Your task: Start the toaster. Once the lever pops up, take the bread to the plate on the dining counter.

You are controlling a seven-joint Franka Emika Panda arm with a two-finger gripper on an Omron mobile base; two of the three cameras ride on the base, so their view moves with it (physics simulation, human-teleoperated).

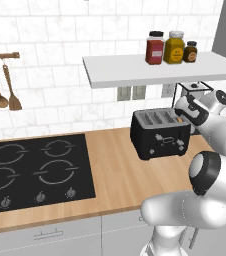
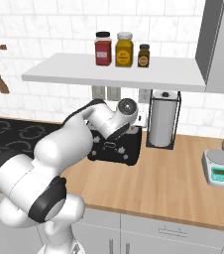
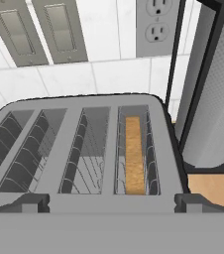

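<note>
a: the tool (image 3: 112, 207), a two-finger gripper on the white arm, hangs with its dark tips spread wide and nothing between them, poised just above the black boxy toaster with the silver slotted top (image 1: 160, 133).

b: and the bread?

a: the golden-brown slice of toast (image 3: 134, 154) sits down inside the right-most of the four slots, edge-up, only its thin top showing. in the hand view it lies ahead of the tool and slightly to the right of the midline between the tips.

b: which way does the slice run?

a: its long edge follows the slot, running straight away from the tool toward the white tiled wall with its silver outlet plates (image 3: 156, 26). the tips straddle far more than that one slot.

b: so the coming move?

a: judging by the task, the lever comes first. i cannot make it out for certain; the small light controls sit on the toaster's front face in the left base view, below the tool, so the likely reach is down, not forward.

b: anything crowding it?

a: a paper-towel roll in a black wire stand (image 2: 162, 124) stands just beside the toaster, on the bread's side, on the light wooden worktop (image 1: 115, 170).
</note>
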